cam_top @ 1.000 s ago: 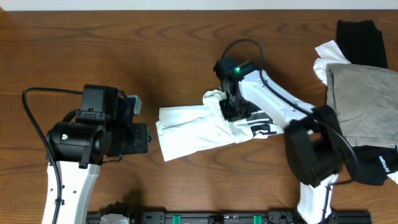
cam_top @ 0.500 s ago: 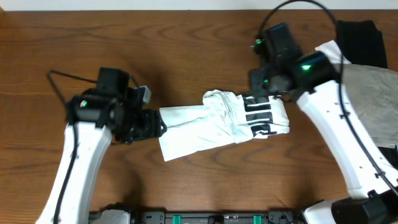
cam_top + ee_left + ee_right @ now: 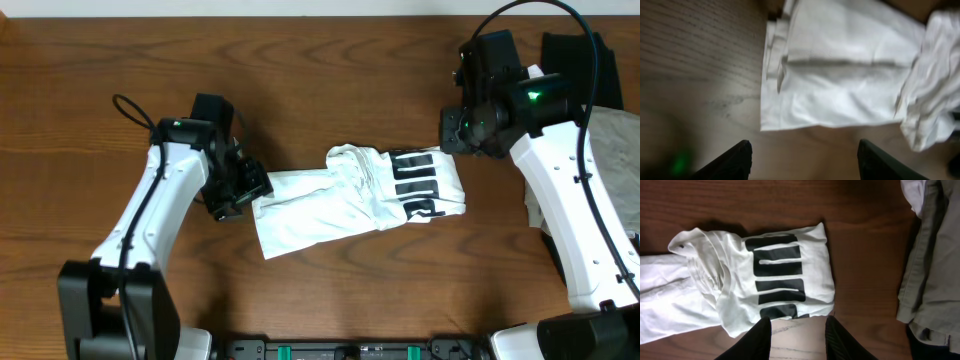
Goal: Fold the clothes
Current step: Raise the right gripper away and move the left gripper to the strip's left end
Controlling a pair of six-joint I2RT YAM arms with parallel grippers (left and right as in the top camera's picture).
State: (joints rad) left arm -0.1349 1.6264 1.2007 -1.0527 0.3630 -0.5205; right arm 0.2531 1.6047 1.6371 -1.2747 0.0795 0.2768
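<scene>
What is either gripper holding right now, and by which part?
Nothing: the left gripper and right gripper both stand open, neither closed on the white T-shirt.

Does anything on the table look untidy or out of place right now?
Yes. The white T-shirt is folded unevenly: its cloth is bunched into a wrinkled lump at the upper middle, and the plain half lies tilted against the printed half, so the edges do not line up.
</scene>
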